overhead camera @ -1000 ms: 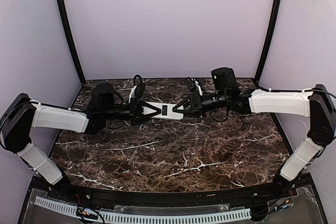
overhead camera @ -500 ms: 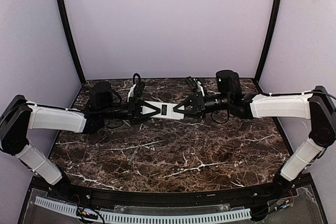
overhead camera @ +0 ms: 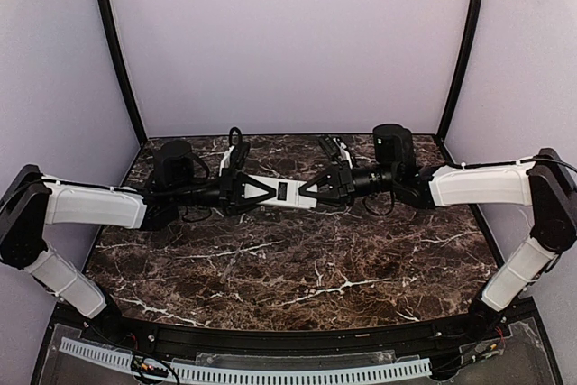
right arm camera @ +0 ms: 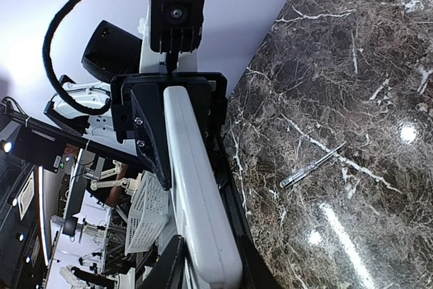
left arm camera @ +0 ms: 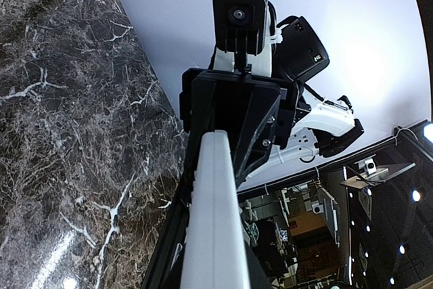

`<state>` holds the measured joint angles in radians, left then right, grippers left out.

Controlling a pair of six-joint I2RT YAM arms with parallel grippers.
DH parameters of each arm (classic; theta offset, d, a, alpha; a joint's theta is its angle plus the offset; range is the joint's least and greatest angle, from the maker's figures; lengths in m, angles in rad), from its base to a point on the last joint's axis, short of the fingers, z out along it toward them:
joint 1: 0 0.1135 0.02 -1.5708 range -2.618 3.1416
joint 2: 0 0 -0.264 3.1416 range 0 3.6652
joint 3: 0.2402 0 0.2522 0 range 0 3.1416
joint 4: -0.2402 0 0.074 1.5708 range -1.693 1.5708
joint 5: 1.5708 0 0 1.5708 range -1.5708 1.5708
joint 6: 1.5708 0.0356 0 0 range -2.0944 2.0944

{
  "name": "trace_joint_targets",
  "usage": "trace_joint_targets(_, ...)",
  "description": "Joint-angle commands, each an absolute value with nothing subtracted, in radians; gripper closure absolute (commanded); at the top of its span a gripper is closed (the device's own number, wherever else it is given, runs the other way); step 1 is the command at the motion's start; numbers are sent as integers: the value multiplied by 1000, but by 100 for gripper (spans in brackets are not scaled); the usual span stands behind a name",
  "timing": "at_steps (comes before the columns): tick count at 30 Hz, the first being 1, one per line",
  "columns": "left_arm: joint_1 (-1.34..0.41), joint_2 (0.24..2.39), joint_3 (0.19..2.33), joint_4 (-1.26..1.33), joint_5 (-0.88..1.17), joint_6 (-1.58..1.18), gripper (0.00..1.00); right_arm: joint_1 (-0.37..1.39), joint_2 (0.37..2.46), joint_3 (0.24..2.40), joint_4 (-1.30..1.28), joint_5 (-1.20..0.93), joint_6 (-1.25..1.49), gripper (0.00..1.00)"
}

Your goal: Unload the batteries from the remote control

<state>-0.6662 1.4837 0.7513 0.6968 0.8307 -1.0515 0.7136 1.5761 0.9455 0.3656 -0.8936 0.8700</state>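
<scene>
- The remote control (overhead camera: 294, 193) is held level in the air over the middle of the counter, with one end in each claw.
- The left claw (overhead camera: 260, 190) is clamped on its left end, and the right claw (overhead camera: 306, 191) is still part open around its right end.
- Since a second ago, the right wrist has been rolled and drawn slightly toward the right edge. The remote itself is barely shifted, and its dark window (overhead camera: 282, 190) is still turned upward.
- No batteries are seen, so unloading is judged not yet begun.
</scene>
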Motion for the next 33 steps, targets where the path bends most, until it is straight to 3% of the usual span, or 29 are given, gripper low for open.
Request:
trace_joint_targets(1, -662, 1440, 764, 695, 814, -1037, 100, 717, 1567, 933, 384, -914, 859, 75)
trace_joint_targets(15, -650, 1427, 746, 688, 810, -1029, 100, 712, 1547, 934, 307, -876, 814, 72)
trace_joint_targets(33, -649, 1412, 733, 674, 802, -1022, 100, 696, 1512, 930, 241, -825, 775, 78)
